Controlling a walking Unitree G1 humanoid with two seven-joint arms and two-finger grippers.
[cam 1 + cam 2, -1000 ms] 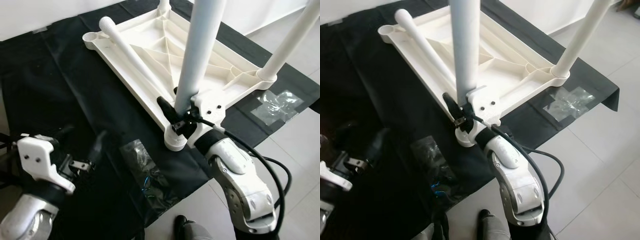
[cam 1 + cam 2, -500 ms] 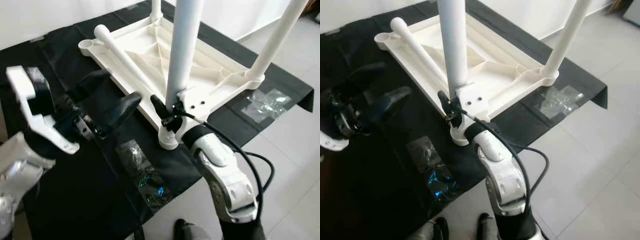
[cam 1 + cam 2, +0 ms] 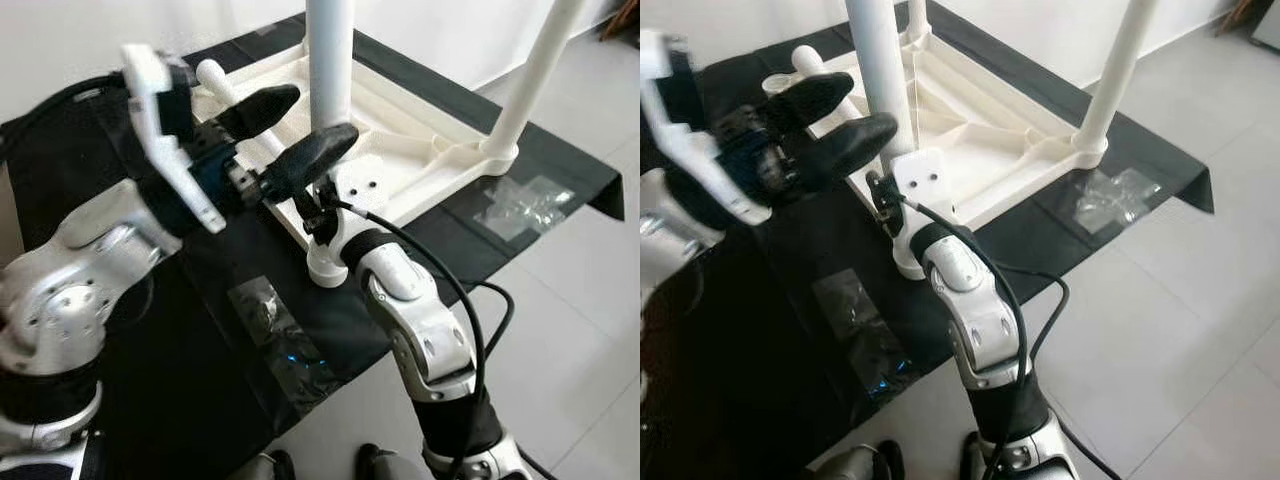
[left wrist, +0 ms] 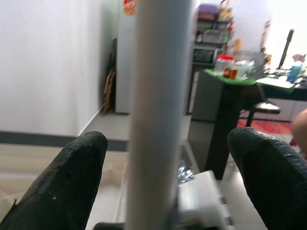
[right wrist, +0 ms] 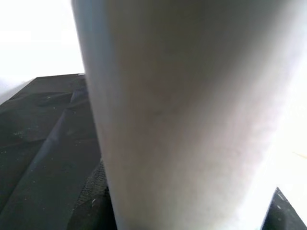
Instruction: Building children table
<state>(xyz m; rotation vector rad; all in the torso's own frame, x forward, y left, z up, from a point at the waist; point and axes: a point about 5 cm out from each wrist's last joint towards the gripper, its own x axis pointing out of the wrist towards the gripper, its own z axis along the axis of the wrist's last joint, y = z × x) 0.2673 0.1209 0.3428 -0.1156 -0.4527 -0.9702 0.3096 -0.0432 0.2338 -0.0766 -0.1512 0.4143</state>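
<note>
Since a second ago the left arm has come up from low beside the black sheet (image 3: 200, 400), and the left gripper (image 3: 285, 135) now hangs with its fingers spread, one on either side of the near leg (image 3: 330, 60), not touching it. Meanwhile the right gripper (image 3: 322, 212) stays clenched on that same leg just above its corner socket (image 3: 328, 268), as it was before. Both head views have also shifted, so the camera has moved.

White and upside down, the children's table (image 3: 420, 130) lies on the black sheet spread over a table top above a pale tiled floor (image 3: 580, 330), with a white wall behind. Its ribbed underside faces up. Another leg (image 3: 535, 75) stands in the far right corner socket, and a loose leg (image 3: 235, 95) lies across the underside near the left gripper. Two patches of clear tape are stuck on the sheet: one (image 3: 275, 330) just in front of the near corner, another (image 3: 540, 205) by the right-hand corner.

From the left wrist, the near leg rises between two black fingertips (image 4: 76, 177), and behind it appear a dark counter with a green top (image 4: 230, 76) carrying jars, and shelving with appliances. From the right wrist, the leg (image 5: 192, 120) sits very close, with a strip of black sheet beside it.
</note>
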